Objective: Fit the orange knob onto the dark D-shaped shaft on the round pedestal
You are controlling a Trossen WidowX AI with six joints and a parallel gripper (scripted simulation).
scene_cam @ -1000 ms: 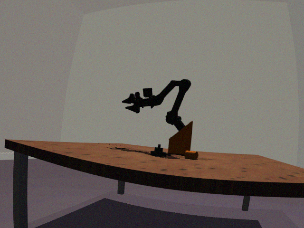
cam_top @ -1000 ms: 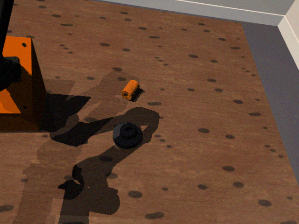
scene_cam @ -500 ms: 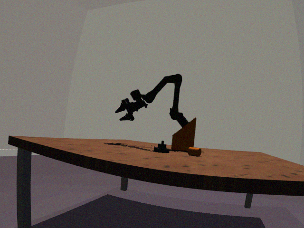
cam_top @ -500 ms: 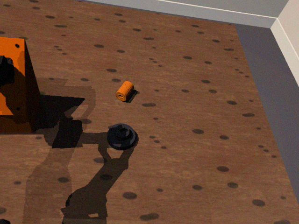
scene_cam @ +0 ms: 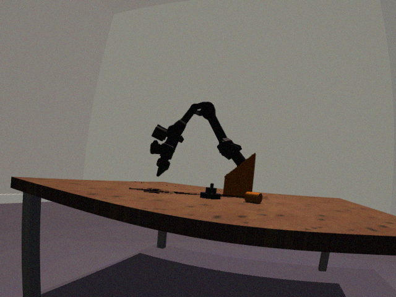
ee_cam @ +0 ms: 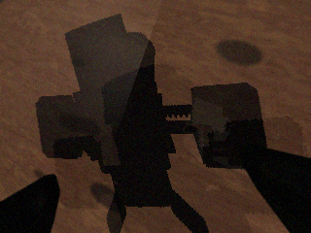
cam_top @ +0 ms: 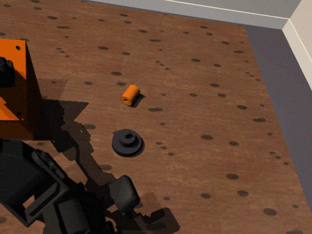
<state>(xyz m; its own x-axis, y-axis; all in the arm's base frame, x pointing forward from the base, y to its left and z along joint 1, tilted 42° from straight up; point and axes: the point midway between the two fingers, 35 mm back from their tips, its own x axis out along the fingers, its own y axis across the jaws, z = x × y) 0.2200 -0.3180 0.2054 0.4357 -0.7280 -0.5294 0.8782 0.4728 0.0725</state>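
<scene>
Knob (cam_top: 130, 94) (scene_cam: 253, 197): orange cyl., lying on its side on desk (cam_top: 191, 161) (scene_cam: 204, 207) (ee_cam: 287, 97), approx. near the pedestal (cam_top: 126, 148) (scene_cam: 210, 195), not on shaft. End face w/ dark D-type hole visible in top view. Pedestal: dark, round, stepped, upright. Pincer (scene_cam: 157, 175) (ee_cam: 153, 168): open, nothing gripped, above desk.
</scene>
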